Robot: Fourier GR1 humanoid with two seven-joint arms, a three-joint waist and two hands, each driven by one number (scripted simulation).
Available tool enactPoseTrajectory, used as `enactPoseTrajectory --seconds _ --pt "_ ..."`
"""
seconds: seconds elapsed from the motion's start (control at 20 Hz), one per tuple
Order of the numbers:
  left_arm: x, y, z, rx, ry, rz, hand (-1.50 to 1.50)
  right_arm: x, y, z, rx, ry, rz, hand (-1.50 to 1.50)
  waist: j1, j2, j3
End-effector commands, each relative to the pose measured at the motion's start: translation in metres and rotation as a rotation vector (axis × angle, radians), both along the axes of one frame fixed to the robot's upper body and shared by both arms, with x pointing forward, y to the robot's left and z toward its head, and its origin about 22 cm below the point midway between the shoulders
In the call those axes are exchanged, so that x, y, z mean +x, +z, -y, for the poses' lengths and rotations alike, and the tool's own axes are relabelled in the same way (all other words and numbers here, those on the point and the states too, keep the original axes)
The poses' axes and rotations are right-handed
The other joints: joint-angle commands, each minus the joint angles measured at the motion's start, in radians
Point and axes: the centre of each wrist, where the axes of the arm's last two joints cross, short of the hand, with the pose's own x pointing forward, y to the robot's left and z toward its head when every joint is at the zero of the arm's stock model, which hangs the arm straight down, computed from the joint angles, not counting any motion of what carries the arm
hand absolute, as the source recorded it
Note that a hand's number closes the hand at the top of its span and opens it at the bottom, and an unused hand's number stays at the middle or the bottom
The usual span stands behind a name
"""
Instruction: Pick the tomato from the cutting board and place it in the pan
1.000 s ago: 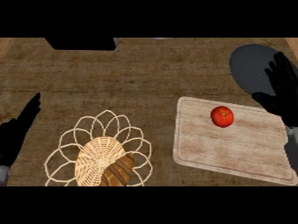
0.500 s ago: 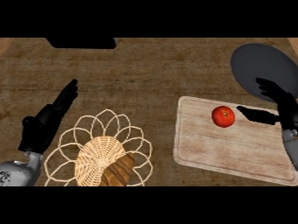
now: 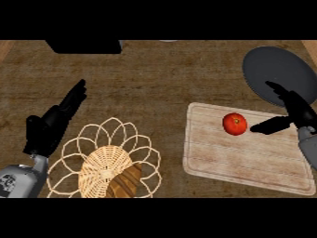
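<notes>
While the round red tomato (image 3: 235,123) sits toward the upper left of the pale wooden cutting board (image 3: 247,160), my right hand (image 3: 294,113) waits spread wide beside it, thumb nearly touching; a glancing close could roll it away from the dark grey round pan (image 3: 280,74) beyond. My left hand (image 3: 51,125) rests open by the wicker basket (image 3: 109,162)

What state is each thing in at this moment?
tomato: on the cutting board, not held.
pan: holds nothing.
right hand: open, beside the tomato, thumb toward it.
left hand: open, fingers straight.
wire basket: holds a bread loaf.
</notes>
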Motion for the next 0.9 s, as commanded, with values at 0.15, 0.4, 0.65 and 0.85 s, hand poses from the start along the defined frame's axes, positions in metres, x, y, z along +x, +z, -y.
enactPoseTrajectory --seconds 0.15,0.4,0.65,0.85 --pt "0.0 0.001 0.016 -0.017 -0.009 0.004 0.0 0.04 0.058 -0.017 -0.212 0.119 -0.358 -1.5 0.023 0.002 -0.001" --pt "-0.003 0.01 0.013 -0.009 -0.032 -0.009 0.0 0.066 0.075 -0.058 -0.228 0.229 -0.6 -1.5 0.029 0.001 0.0" --pt "0.004 -0.001 0.002 0.004 -0.018 -0.017 0.0 0.072 0.067 -0.101 -0.195 0.294 -0.719 -1.5 -0.003 -0.001 0.001" --pt "-0.007 0.0 0.002 -0.001 -0.001 -0.008 0.0 0.074 0.062 -0.118 -0.255 0.253 -0.736 -1.5 -0.002 -0.002 0.001"
